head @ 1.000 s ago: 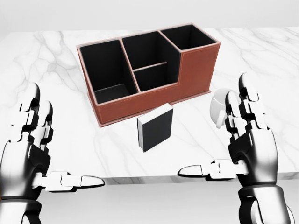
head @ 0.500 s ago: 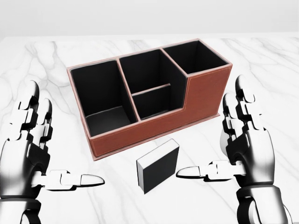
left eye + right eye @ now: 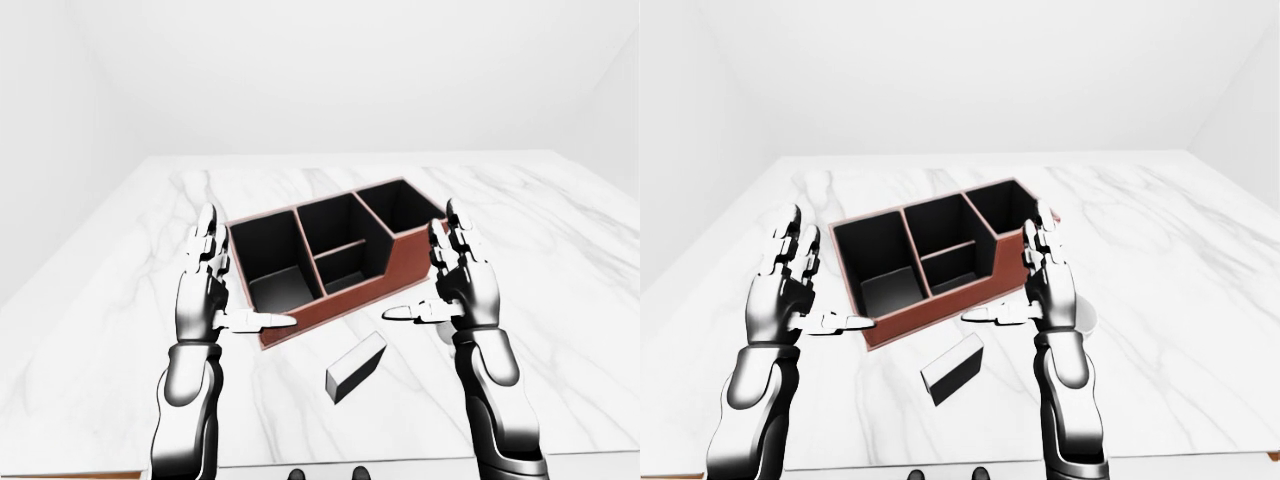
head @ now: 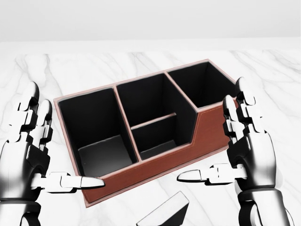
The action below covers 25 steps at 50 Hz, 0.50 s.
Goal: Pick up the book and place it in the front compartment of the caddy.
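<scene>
Below both hands, book [image 3: 355, 366] on marble table [image 3: 560, 300], caddy [image 3: 330, 262] beyond, left hand [image 3: 205, 290] and right hand [image 3: 462, 282] fingers apart

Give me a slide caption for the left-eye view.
Both robot hands open, left and right, flanking the caddy; book lies below on marble table.

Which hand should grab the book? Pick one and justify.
Right, probably. The book lies below the caddy, nearer the open right hand than the left hand, which is also open.
</scene>
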Tool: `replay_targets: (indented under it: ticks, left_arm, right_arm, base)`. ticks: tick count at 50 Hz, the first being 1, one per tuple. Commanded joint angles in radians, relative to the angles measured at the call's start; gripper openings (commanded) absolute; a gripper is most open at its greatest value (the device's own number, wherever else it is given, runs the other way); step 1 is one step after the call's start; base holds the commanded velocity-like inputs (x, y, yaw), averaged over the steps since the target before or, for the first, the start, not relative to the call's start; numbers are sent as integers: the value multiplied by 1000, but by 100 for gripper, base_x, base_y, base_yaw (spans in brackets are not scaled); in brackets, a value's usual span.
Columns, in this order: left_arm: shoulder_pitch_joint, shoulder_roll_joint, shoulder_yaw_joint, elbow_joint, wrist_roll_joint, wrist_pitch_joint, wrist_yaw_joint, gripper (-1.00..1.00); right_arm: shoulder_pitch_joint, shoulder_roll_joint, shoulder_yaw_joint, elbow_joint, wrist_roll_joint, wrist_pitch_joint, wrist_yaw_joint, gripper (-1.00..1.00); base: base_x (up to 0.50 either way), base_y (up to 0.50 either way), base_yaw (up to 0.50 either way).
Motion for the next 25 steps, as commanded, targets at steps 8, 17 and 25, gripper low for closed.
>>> replay_targets:
  ticks: [8, 17, 25]
  left_arm:
    - [2, 0, 0, -7, -1, 0, -2, 100]
    - [3, 0, 0, -15, -1, 0, -2, 100]
    - [2, 1, 4, -10, -3, 0, -4, 100]
  right_arm:
    - [-4, -2, -2, 1, -1, 0, -1, 100]
    - [4, -2, 1, -11, -12, 0, 8, 100]
    - [7, 1, 11, 7, -26, 0, 0, 100]
  base:
    - [3, 0, 0]
    - [13, 0, 0]
    - [25, 0, 0]
